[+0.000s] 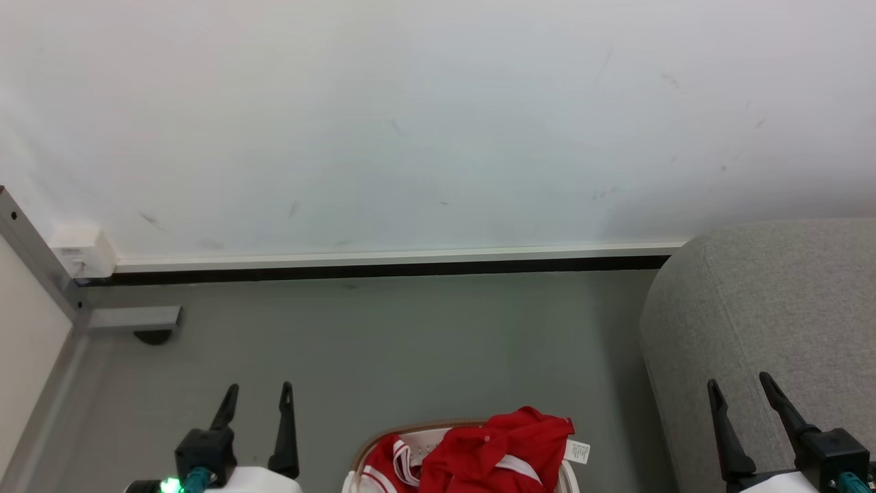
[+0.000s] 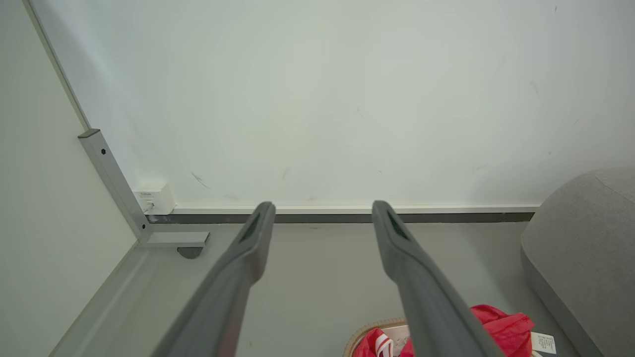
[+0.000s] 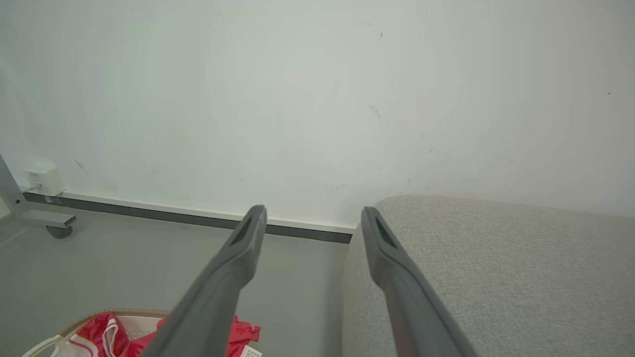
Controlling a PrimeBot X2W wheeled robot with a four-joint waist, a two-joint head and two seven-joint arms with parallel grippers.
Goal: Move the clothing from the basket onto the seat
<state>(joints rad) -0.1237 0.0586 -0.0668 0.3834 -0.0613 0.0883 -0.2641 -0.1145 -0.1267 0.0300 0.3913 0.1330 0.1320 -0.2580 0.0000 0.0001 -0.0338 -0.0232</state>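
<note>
Red clothing [image 1: 496, 455] with white stripes and a white care label lies heaped in the white basket [image 1: 363, 457] with a brown rim, at the bottom centre of the head view. The grey seat [image 1: 773, 322] stands to its right. My left gripper [image 1: 259, 394] is open and empty, left of the basket above the floor. My right gripper [image 1: 740, 385] is open and empty over the seat's near corner. The left wrist view shows the clothing [image 2: 501, 325] low right of the left gripper [image 2: 322, 210]. In the right wrist view the clothing [image 3: 106, 329] sits low left, the seat [image 3: 496, 267] right of the right gripper [image 3: 312, 215].
A white wall [image 1: 410, 123] with a dark baseboard runs across ahead. A grey metal frame on a caster [image 1: 154, 335] and a white wall box [image 1: 85, 250] stand at the far left. Grey floor [image 1: 410, 342] lies between basket and wall.
</note>
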